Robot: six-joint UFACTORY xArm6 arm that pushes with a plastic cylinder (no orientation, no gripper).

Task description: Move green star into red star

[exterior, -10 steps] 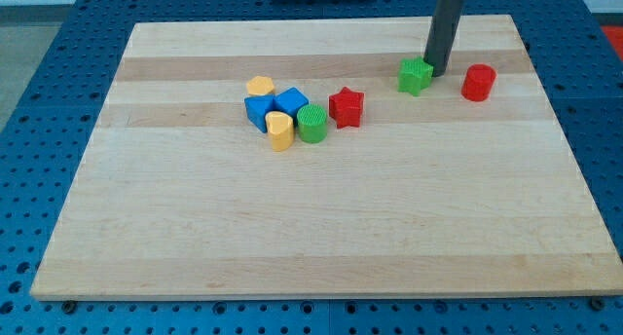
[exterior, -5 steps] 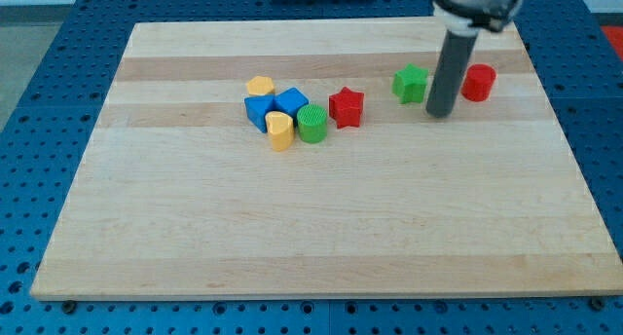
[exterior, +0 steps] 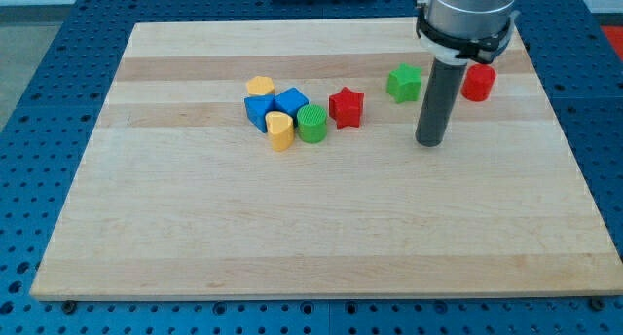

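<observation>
The green star point(exterior: 404, 83) lies on the wooden board at the upper right of the view. The red star point(exterior: 346, 107) lies to its lower left, with a gap between them. My tip point(exterior: 429, 141) is on the board below and to the right of the green star, apart from it. The rod rises from there and passes just left of the red cylinder.
A red cylinder point(exterior: 479, 83) stands right of the green star. Left of the red star is a cluster: a green cylinder point(exterior: 311, 124), two blue blocks point(exterior: 260, 109) point(exterior: 290, 102) and two yellow blocks point(exterior: 280, 130) point(exterior: 260, 86). The board's right edge point(exterior: 569, 145) is near.
My tip has moved from the green star's right side down the view and away from it. The green star has shifted a little to the left.
</observation>
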